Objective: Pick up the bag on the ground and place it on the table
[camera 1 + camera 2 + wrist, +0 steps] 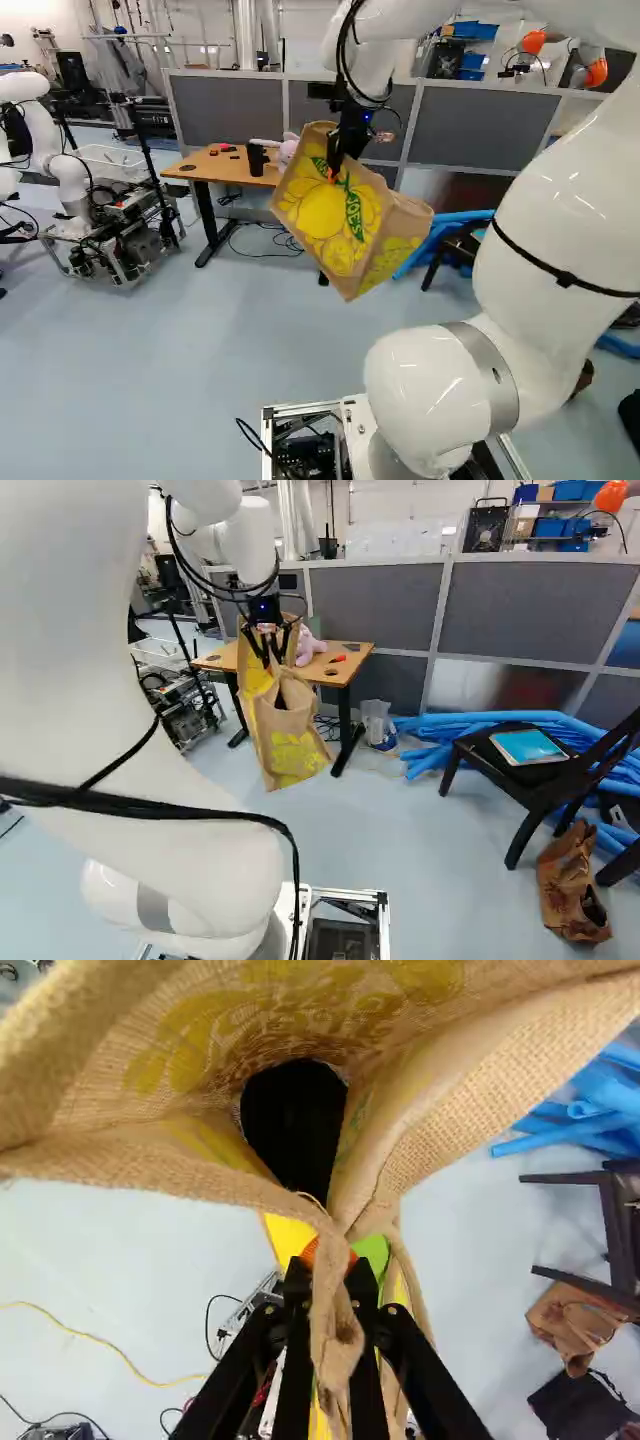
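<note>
Arm nearest the base cams, its white links filling the R side of the left base view. Gripper pinching bag by a fold of its rim, btwn both fingers. Bag hangs off the floor, tilted, short of table, mouth open. Dark patch inside; can't tell if contents or just shadow.

Risks: grip is on one fold only, so weight or a jerk could work it loose & drop bag. Bottom hangs well below my fingers; if I go in low, it prob. snags on table edge and gets shoved or folded. Swing from a fast move could knock plush or cup. Soft sides: bag may slump or tip if let go before its base sits flat. Lift high, go slow, lower gently.
</note>
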`<state>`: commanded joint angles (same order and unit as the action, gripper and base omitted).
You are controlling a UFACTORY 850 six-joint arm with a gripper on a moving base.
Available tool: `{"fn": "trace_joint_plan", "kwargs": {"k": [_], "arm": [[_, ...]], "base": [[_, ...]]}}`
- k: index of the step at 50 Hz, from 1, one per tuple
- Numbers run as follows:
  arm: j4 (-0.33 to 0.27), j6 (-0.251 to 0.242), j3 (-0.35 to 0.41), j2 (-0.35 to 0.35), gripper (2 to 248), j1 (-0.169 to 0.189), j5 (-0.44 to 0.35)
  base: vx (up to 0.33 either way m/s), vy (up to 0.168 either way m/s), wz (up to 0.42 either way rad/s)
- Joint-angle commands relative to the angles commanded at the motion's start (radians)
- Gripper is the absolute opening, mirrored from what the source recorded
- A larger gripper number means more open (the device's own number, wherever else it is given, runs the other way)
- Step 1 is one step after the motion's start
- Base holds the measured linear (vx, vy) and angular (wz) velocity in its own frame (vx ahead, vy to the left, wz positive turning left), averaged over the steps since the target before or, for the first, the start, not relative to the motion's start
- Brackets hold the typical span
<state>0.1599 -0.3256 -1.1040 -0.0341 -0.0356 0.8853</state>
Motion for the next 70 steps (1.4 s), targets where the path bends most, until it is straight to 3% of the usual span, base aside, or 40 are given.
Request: {"fn": "trace_joint_plan", "kwargs": {"k": [16,34,70], "arm": [[0.0,0.0,-0.018,-0.031,35,0.004,0.089],[0.0,0.0,-0.061,-0.046,35,0.039,0.175],[0.0,0.0,-0.089,-0.032,35,0.057,0.192]], "base": [[0.0,0.0,0.0],[0.0,0.0,0.0],[0.0,0.0,0.0]]}}
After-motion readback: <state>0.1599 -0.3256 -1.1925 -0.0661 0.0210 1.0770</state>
